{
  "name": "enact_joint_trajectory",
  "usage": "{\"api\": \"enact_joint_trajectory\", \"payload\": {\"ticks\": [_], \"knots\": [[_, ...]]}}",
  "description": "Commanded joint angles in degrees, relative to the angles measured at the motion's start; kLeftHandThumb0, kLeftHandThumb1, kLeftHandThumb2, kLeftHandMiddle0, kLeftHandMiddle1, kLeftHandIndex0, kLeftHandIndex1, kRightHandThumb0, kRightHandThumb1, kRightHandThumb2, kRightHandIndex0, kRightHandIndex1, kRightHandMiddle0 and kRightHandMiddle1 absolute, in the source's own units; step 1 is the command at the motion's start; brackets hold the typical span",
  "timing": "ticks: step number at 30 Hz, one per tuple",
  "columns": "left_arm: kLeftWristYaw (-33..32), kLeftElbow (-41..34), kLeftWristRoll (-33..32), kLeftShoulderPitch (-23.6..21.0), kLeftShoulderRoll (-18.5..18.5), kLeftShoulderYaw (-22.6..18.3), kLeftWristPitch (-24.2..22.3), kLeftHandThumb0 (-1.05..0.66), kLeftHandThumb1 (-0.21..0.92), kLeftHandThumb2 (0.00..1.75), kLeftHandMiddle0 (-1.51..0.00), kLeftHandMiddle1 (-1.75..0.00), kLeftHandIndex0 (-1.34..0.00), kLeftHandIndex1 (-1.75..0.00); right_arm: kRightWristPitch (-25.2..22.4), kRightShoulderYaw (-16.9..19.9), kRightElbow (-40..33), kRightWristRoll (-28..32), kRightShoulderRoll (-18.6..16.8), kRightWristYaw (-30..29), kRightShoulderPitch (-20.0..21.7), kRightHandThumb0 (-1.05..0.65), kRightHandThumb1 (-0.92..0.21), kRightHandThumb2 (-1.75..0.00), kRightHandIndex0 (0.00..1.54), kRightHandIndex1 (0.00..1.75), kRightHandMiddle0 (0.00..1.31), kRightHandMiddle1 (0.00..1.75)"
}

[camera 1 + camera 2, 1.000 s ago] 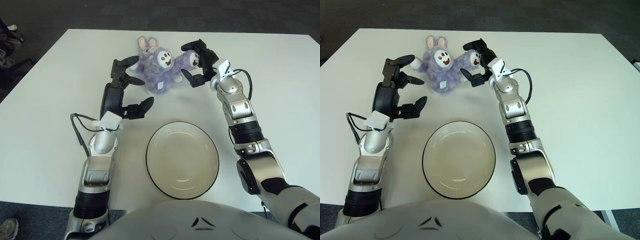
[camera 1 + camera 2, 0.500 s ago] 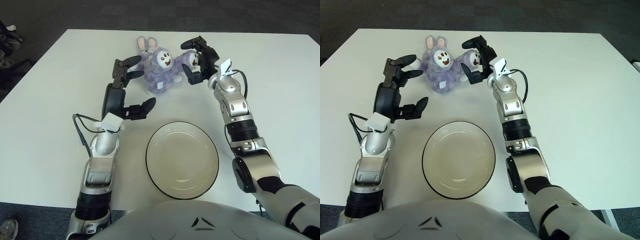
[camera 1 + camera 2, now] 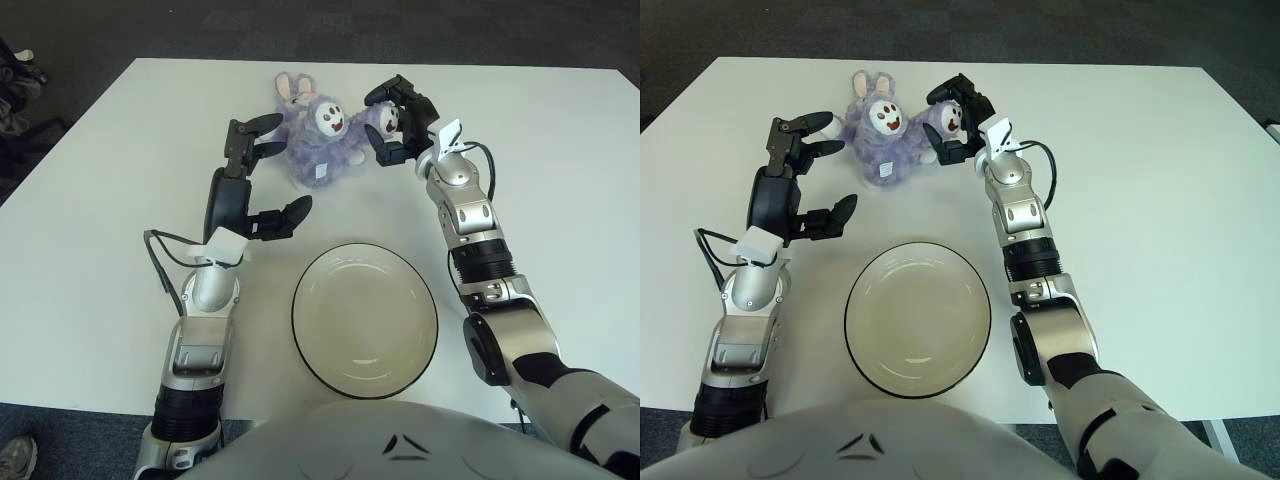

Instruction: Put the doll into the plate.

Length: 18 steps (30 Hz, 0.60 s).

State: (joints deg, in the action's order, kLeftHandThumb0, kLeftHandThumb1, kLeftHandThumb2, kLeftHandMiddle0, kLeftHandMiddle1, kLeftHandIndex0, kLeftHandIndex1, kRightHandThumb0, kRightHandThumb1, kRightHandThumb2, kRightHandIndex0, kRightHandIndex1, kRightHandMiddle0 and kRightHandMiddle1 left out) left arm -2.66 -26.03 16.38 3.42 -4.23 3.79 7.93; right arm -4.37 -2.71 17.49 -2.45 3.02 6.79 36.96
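Flanking doll [image 3: 325, 135] | left hand [image 3: 252, 180] spread beside | right hand [image 3: 397, 120] touching

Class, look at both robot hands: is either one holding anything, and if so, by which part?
The right hand closes on the doll's foot; the left hand is open beside the doll, holding nothing. A firm grasp cannot be confirmed.

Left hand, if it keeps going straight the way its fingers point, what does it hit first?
Probably the fluffy purple rabbit doll: the left hand opens toward its side, upper fingers almost at the fur. Depth is uncertain.
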Motion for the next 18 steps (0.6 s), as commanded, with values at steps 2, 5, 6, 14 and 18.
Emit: {"api": "enact_joint_trajectory", "payload": {"ticks": [2,5,6,14,18], "knots": [[-0.58,-0.53,0.59,0.46,0.11,0.1,0.93,-0.75,0.56,0.81,-0.27,-0.9,0.0,-1.09,3.08,-0.04,0.78,-0.77,0.05,-1.1,0.34,-0.08,-0.49,-0.98,0.49,1.41,0.5,1.66],[-0.61,-0.62,0.61,0.58,0.17,0.08,0.76,-0.76,0.56,0.8,-0.27,-0.89,0.0,-1.1,3.88,-0.37,0.99,-1.77,0.22,-1.78,0.27,-0.03,-0.42,-1.06,0.57,1.41,0.53,1.66],[-0.63,-0.62,0.66,0.56,0.19,0.1,0.7,-0.76,0.56,0.8,-0.27,-0.89,0.0,-1.1,4.01,-0.38,1.09,-1.91,0.25,-1.88,0.29,-0.02,-0.41,-1.08,0.59,1.41,0.53,1.66],[-0.38,-0.84,0.77,0.47,-0.06,0.02,0.55,-0.78,0.62,0.74,-0.55,-1.45,0.0,-1.13,1.84,0.52,0.35,-1.06,-0.86,-3.2,0.16,0.0,-0.28,-1.23,0.7,1.49,0.58,1.6],[-0.33,-0.71,0.6,0.28,-0.17,-0.12,0.75,-0.79,0.63,0.72,-0.81,-1.68,0.0,-1.14,0.78,0.58,-0.05,-1.03,-1.06,-3.74,0.17,0.0,-0.25,-1.26,0.72,1.51,0.59,1.59]]}}
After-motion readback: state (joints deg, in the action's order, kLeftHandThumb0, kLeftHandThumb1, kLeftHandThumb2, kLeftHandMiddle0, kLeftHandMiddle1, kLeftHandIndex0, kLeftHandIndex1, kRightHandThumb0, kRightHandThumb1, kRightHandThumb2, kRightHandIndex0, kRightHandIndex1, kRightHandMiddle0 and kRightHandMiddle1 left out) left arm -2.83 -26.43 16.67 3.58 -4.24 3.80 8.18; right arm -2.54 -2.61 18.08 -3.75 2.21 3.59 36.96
